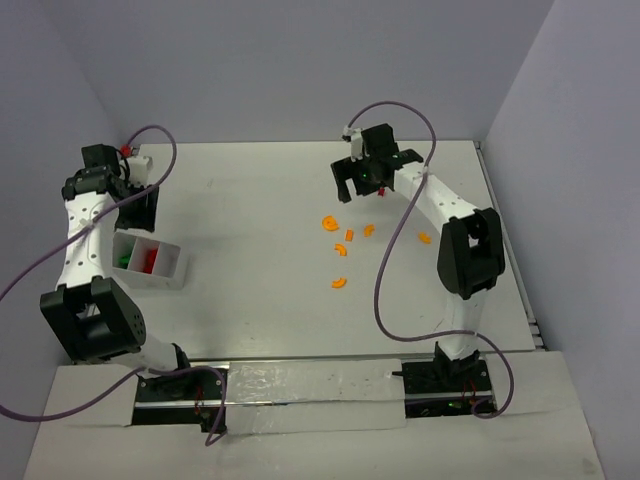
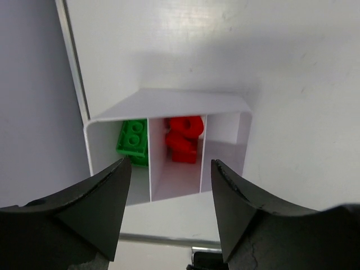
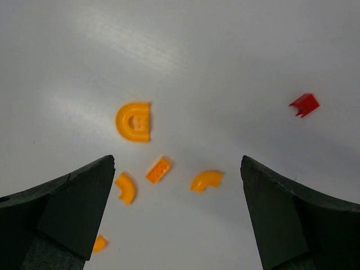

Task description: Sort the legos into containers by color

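I am seeing the left gripper (image 2: 171,169) hanging with its two dark fingers spread apart and nothing between them, directly above the small white plastic tray with three side-by-side compartments (image 2: 191,101). In the left wrist view, a green studded plastic block (image 2: 133,138) is lying in the tray's compartment nearest the table's edge. Red plastic pieces (image 2: 183,138) are piling in the middle compartment, toward its far wall. Neither finger is touching the tray's walls. I am watching the right gripper (image 3: 177,169) holding its jaws wide, gripping nothing and hovering over loose pieces well to the right of the tray. Under it an orange plastic half-ring (image 3: 134,121) is lying ahead of the left finger, and a small flat orange plate (image 3: 158,169) is sitting between two orange curved pieces (image 3: 125,187) (image 3: 206,180). A small red plastic piece (image 3: 304,104) is resting apart from them, beyond the right finger. From overhead, the tray is sitting close to the white table (image 1: 250,200)'s left edge and the grey side wall (image 1: 40,100), so the left gripper is working in tight room on that side. A broad stretch of bare table is separating the tray from the scattered orange pieces.
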Robot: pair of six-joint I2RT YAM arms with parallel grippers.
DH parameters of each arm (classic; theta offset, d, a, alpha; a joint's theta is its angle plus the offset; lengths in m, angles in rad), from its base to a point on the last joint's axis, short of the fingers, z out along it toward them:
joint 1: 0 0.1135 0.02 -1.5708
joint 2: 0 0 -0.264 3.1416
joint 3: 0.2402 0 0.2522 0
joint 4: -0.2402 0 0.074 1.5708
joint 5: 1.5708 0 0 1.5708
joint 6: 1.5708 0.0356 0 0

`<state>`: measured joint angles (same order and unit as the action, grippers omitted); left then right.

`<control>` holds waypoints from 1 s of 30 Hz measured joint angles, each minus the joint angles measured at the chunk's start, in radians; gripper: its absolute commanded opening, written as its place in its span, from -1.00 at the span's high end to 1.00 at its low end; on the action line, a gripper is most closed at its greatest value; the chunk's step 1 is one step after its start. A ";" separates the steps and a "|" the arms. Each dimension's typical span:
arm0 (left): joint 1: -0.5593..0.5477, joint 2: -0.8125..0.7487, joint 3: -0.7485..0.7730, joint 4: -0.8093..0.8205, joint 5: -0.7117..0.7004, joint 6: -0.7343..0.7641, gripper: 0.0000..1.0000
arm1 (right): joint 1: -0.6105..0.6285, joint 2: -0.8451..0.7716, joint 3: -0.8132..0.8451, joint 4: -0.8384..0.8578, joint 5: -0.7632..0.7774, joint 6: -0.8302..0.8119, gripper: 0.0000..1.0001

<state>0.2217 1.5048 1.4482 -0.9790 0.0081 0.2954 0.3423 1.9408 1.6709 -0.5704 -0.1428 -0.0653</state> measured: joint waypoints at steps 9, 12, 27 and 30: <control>-0.270 -0.015 0.116 0.128 -0.016 -0.090 -0.94 | -0.059 0.204 0.245 -0.010 0.197 0.177 -0.62; -0.299 -0.019 0.116 0.156 -0.019 -0.128 -0.94 | -0.075 0.259 0.286 -0.031 0.273 0.234 -0.45; -0.300 -0.045 0.109 0.232 -0.030 -0.215 -0.95 | -0.106 0.429 0.375 -0.108 0.449 0.437 -0.32; -0.300 -0.046 0.102 0.233 -0.030 -0.216 -0.94 | -0.109 0.447 0.400 -0.124 0.449 0.461 -0.27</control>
<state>-0.0780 1.4586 1.5500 -0.7460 -0.0223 0.0792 0.2337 2.3873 2.0713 -0.6943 0.3060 0.3959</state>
